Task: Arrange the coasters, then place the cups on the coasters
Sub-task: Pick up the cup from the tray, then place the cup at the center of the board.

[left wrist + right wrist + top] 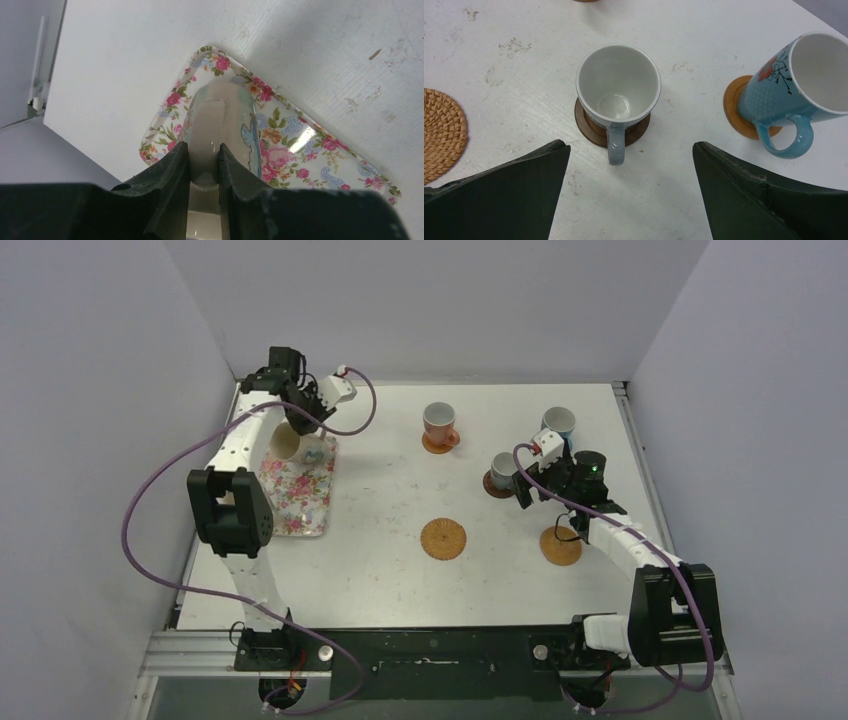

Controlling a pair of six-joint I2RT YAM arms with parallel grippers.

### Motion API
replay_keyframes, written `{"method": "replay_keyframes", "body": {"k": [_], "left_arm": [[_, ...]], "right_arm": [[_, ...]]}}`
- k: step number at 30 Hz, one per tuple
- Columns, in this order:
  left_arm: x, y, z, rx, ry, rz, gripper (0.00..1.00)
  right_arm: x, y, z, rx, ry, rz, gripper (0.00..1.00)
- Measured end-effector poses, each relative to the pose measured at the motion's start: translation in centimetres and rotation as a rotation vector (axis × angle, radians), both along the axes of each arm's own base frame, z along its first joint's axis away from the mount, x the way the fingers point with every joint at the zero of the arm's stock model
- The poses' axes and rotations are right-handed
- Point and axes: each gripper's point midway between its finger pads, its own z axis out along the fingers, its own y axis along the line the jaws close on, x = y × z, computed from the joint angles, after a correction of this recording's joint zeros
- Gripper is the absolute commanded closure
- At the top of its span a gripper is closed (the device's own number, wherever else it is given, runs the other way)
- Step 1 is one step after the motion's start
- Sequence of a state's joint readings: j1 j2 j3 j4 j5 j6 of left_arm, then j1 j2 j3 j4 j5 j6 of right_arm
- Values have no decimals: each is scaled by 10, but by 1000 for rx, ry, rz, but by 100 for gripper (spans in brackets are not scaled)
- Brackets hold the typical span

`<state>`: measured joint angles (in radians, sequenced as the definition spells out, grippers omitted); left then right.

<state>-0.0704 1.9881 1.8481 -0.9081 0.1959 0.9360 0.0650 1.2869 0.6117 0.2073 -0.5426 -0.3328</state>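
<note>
Entry: cream cup (220, 112), task piece, held in the left pincer above the floral tray (310, 145). The left pincer is clamped on the cup's handle, one finger on each side of it; the cup's tilt cannot be read for certain. The right pincer (630, 145) has its fingers wide apart, holds nothing and hangs over the surface (524, 60). Just ahead of it, within the span of its fingers, the grey cup (618, 95) sits on the dark brown coaster (591, 127), handle pointing back at the pincer. The light blue cup (789, 85) on an orange coaster (734, 107) stands ahead, off the finger at the right of the wrist view. A bare woven coaster (441, 132) lies off the other finger, and a second woven coaster (561, 546) lies behind the pincer, beside its forearm. The salmon-pink cup (440, 418), already seated, stands well apart from both pincers. Hazards, judged: a narrow pinch on the handle probably lets the heavy cup swing or slip in the air. A poorly centred set-down could leave it rocking on the woven disc. Any drop or swing of the right pincer could catch the grey handle and push that cup off its coaster, or clip the blue cup.
</note>
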Motion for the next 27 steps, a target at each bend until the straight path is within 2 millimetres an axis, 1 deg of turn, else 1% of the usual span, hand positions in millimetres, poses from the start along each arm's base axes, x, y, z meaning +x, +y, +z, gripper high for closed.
{"method": "replay_keyframes", "body": {"k": [3, 8, 12, 16, 19, 21, 24, 27], "left_arm": [[-3, -1, 23, -15, -46, 6, 100], [-8, -6, 50, -44, -102, -4, 100], [-12, -9, 62, -64, -123, -5, 100], [-17, -18, 65, -73, -116, -20, 100], [-25, -35, 62, -61, -92, -57, 100], [-32, -55, 59, -52, -75, -100, 100], [-45, -89, 57, -41, -54, -181, 100], [-60, -118, 54, -22, -32, -251, 100]], "right_arm": [[0, 0, 0, 0, 0, 0, 0], [0, 0, 0, 0, 0, 0, 0], [0, 0, 0, 0, 0, 0, 0], [0, 0, 0, 0, 0, 0, 0], [0, 0, 0, 0, 0, 0, 0], [0, 0, 0, 0, 0, 0, 0], [0, 0, 0, 0, 0, 0, 0], [0, 0, 0, 0, 0, 0, 0]]}}
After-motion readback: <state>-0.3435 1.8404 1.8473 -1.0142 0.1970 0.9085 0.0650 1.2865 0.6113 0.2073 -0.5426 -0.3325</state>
